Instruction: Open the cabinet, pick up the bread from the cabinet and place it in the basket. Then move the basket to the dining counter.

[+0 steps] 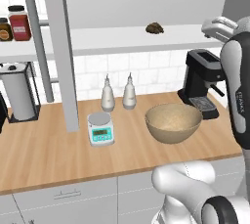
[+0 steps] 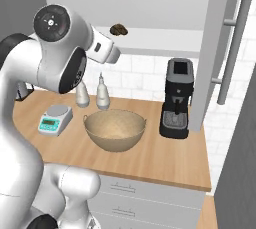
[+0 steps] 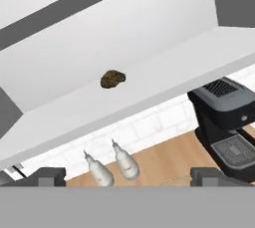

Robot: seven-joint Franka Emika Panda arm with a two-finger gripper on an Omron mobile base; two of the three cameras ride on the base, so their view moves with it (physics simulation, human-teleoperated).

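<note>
The cabinet (image 1: 122,39) stands open, its left door (image 1: 61,52) swung out edge-on and its right door (image 2: 212,48) likewise. The bread (image 1: 155,28), a small dark brown roll, lies on the pale shelf (image 3: 164,87) inside. In the hand view the bread (image 3: 113,79) sits ahead of my gripper (image 3: 129,176), well apart from it. The gripper's fingertips (image 3: 47,176) stand wide, open and holding nothing. My hand (image 2: 102,48) hovers in front of the shelf, below and beside the bread (image 2: 118,29). The tan basket (image 1: 173,122) rests empty on the wood worktop below. The dining counter is out of view.
A black coffee machine (image 1: 202,81) stands right of the basket. Two pale bottles (image 1: 118,93) and a teal kitchen scale (image 1: 100,128) sit to its left. A paper towel holder (image 1: 19,93) and jars (image 1: 14,22) occupy the far left.
</note>
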